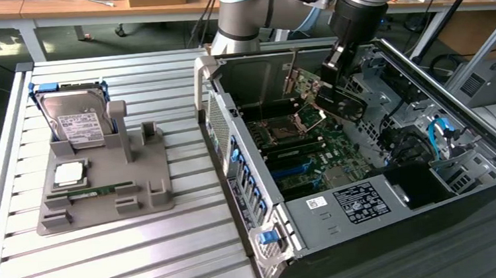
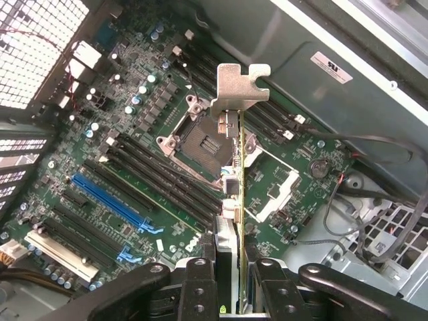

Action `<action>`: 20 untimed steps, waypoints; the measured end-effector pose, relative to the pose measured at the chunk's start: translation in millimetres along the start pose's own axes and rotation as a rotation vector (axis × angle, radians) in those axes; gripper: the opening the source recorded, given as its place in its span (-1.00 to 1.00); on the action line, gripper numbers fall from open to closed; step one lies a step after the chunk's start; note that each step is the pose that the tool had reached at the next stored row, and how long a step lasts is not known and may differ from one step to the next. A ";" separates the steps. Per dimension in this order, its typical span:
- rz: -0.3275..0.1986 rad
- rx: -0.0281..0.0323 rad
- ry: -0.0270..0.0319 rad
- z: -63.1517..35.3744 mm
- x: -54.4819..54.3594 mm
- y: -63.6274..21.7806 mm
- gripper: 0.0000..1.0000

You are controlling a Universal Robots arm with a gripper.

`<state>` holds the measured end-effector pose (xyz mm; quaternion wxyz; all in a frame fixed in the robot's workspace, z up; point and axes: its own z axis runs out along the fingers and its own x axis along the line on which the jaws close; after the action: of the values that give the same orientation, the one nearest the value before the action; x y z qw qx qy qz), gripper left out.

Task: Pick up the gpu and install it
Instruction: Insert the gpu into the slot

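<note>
- Gripping the gpu point(image 2: 239, 180) with the hand point(image 2: 234, 297), closed tight, one finger point(image 2: 199, 287) pressed to each face of the card.
- Seen edge-on from the wrist view, a thin green and dark strip running away from the hand, with the metal end bracket point(image 2: 241, 83) at the far tip.
- Held inside the open computer case point(image 1: 351, 210), above the motherboard point(image 2: 134, 127), tilted rather than level in the exterior view, and seated in no slot as far as can be seen.
- Passing in front of the bare processor socket point(image 2: 197, 137) in the wrist view, with the long blue slot point(image 2: 110, 200) well to one side of the card and apart from it.
- Lying on its side on the slatted worktop point(image 1: 107, 269): the case, side panel off, interior facing up.
- To the exterior view's left of the case, on the same worktop: a gray holder point(image 1: 141, 194).
- Standing upright at the far end of that holder: a silver hard drive point(image 1: 77, 122) with a white label.
- Lying flat nearer the front of it: a square processor chip point(image 1: 69, 173) and, just beside that, a slim green memory stick point(image 1: 93, 191).
</note>
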<state>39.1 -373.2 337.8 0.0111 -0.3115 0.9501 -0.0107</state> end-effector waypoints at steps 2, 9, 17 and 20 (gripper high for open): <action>-0.006 -0.0001 -0.0002 0.0 0.0 0.0 -0.47; -0.033 -0.0004 -0.0009 0.0 0.0 0.0 -0.47; -0.075 -0.0008 -0.0019 0.0 0.0 0.0 -0.47; -0.095 -0.0011 -0.0025 0.0 0.0 0.0 -0.47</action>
<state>39.1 -373.2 337.8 0.0115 -0.3564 0.9342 -0.0103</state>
